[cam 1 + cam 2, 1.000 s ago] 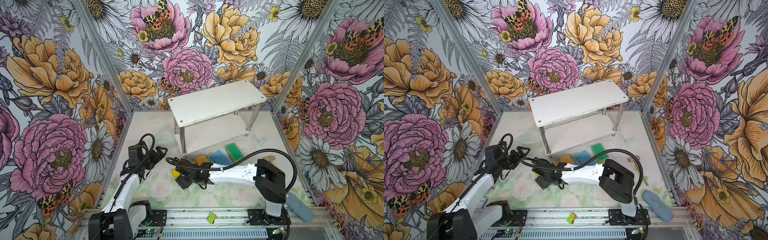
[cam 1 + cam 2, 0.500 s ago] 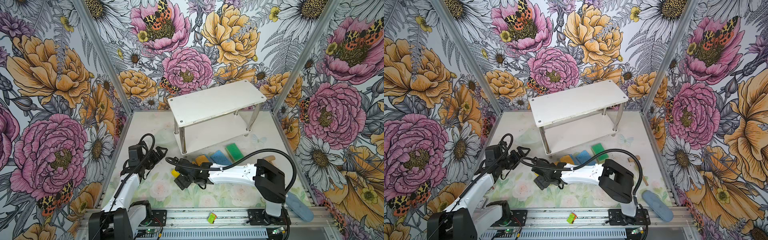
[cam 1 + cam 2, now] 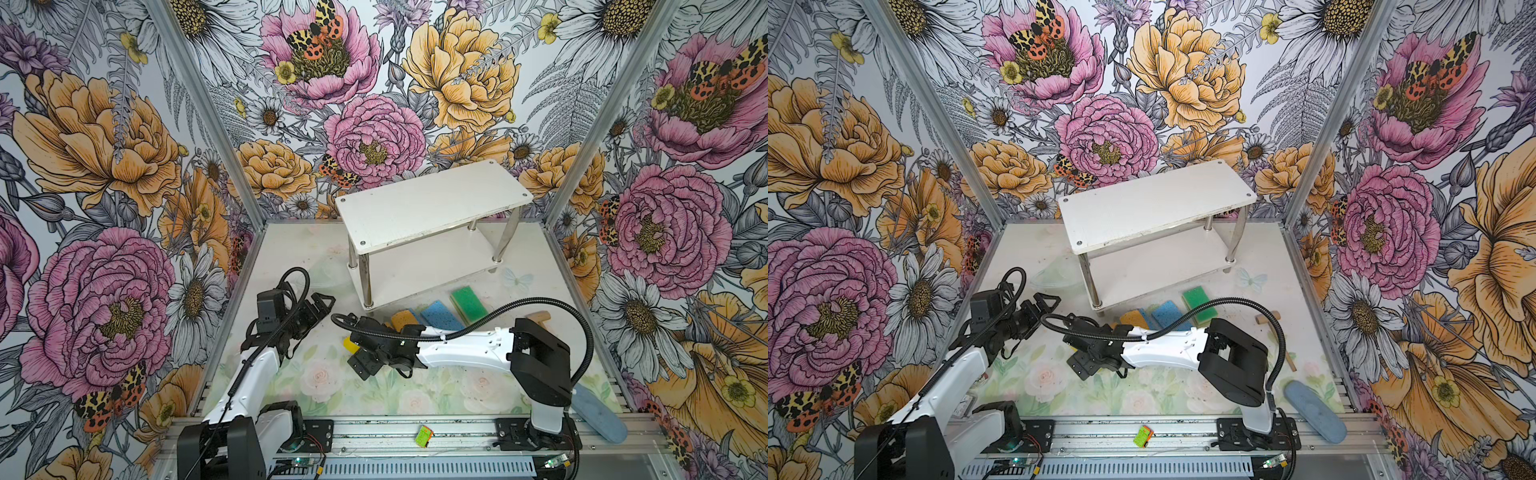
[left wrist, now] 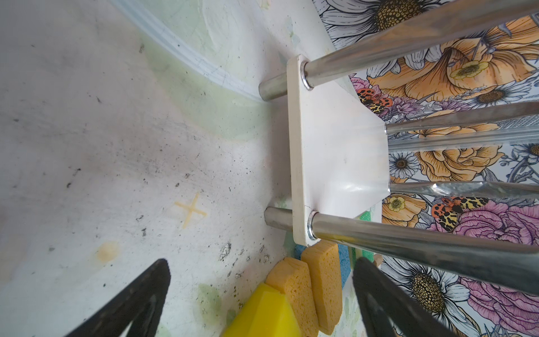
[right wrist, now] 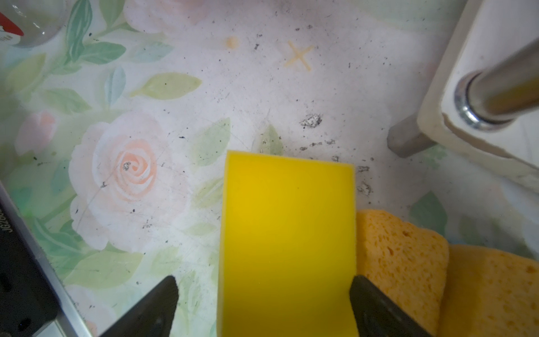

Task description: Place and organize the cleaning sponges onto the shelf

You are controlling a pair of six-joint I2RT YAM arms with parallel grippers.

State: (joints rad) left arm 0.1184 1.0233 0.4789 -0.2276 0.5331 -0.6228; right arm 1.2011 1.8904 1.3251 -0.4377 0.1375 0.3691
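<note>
- Here, the right gripper (image 5: pixel 264 280) stands with its jaws wide apart, straddling the yellow sponge (image 5: pixel 288 233) without clamping it.
- In the right wrist view we see a clear gap between one finger (image 5: pixel 157 306) and the sponge. The other finger sits right at the sponge's edge, and we cannot tell whether it touches.
- Against the top views from a second ago, the near jaw seems to sit slightly farther out from the sponge. The change is small, and the arm itself has barely shifted.
- The yellow sponge lies flat on the table (image 3: pixel 291 249), in the same spot as a second ago.
- Just beside it lie two orange sponges (image 5: pixel 399 248), side by side and touching each other. The nearer one is pressed against the yellow sponge.
- Farther along the same row we see a blue sponge (image 3: pixel 440 313) and then a green-topped sponge (image 3: pixel 468 302). All of them are on the table along the front edge of the shelf (image 3: pixel 432 203), just beside its lower board (image 3: pixel 415 274). None has moved.
- The left gripper (image 4: pixel 261 262) hangs over the table, left of the shelf, with its jaws apart and holding nothing. It is where it was a second ago.
- A wooden mallet (image 3: pixel 1273 328) lies on the table well to the right, unmoved.
</note>
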